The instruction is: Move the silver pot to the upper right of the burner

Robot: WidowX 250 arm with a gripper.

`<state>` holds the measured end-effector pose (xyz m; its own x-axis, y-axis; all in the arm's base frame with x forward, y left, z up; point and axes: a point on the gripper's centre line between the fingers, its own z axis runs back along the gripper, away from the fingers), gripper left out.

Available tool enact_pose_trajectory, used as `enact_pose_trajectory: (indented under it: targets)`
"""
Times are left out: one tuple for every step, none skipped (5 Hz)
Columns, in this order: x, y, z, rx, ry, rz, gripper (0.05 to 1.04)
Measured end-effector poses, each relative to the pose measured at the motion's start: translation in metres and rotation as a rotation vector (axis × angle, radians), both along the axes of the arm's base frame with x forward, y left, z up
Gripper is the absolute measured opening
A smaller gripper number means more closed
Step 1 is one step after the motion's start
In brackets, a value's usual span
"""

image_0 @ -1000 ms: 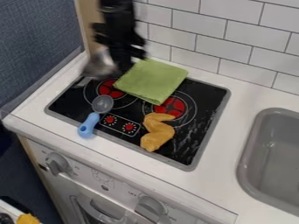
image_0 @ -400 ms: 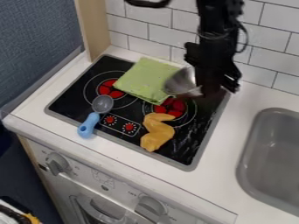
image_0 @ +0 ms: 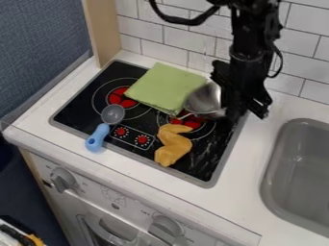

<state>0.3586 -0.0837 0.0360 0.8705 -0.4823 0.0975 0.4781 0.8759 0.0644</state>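
Two things near me on the stove (image_0: 77, 113), the blue-handled spoon (image_0: 95, 137) and the orange toy food (image_0: 172, 145), haven't budged, so no collateral damage lol. Past those, the silver pot (image_0: 204, 100) has swung across from the upper left and is now by the upper right, partly over the right red ring (image_0: 193, 120) and right next to the green cloth (image_0: 168, 85). My pincer (image_0: 229, 113) looks clamped on it, since pot and arm travelled together. Most of the carrying's done, I reckon. Can't tell if the pot's touching down yet, and it looks tipped, so I'd level it, clear the cloth and lower gently before letting go, or it might roll.
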Motion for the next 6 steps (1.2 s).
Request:
enact_pose_trajectory:
  targets:
    - [-0.002,0.0,-0.007,0.0,0.023,-0.006,0.269]
    - [-0.005,0.0,-0.007,0.0,0.032,-0.003,0.548]
    - [-0.006,-0.004,0.017,-0.04,-0.01,0.001,0.847]
    - [-0.02,-0.005,0.043,-0.096,-0.038,0.054,1.011]
    - [-0.034,0.021,0.071,-0.094,-0.044,0.264,1.007]
    - [-0.045,0.039,0.068,-0.117,-0.01,0.337,1.001]
